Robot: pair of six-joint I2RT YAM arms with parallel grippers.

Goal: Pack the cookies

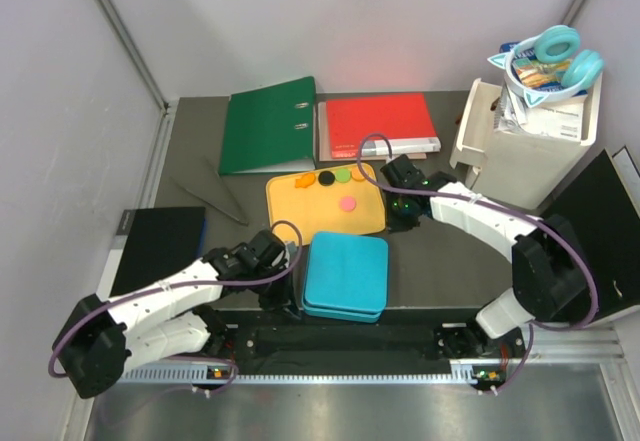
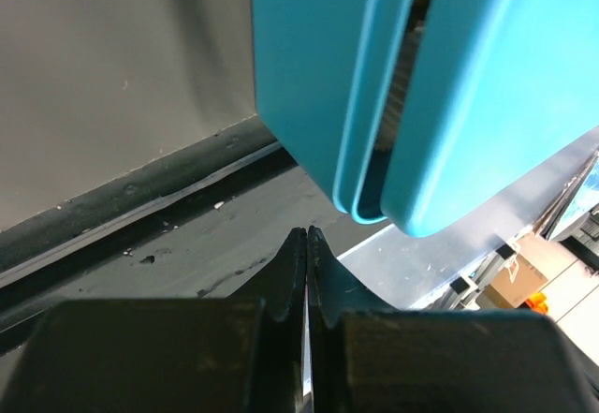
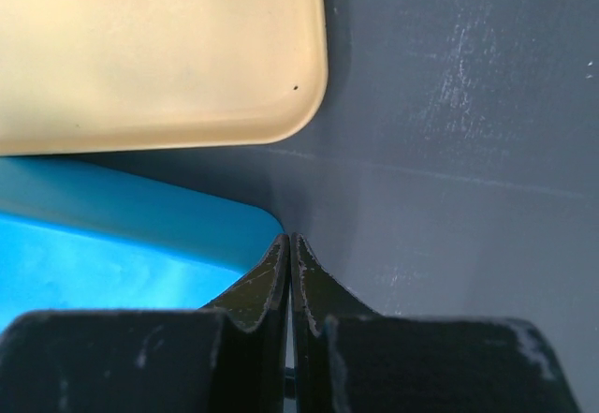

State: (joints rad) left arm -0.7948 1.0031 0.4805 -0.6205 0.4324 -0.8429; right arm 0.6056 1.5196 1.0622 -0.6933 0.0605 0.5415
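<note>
At the bottom centre of the top view, the blue box (image 1: 345, 276) lies shut on the bench (image 1: 440, 261). The left arm (image 1: 190, 286) holds its jaws pressed together just beside the box's left edge, level with the lid seam, probably to pry it open. Above, the yellow tray (image 1: 290, 216) carries the cookies (image 1: 343, 174), set apart for easy picking. The right arm (image 1: 480, 216), jaws also pressed together, waits by the tray's right edge. Binders (image 1: 268, 126) lie beyond.
</note>
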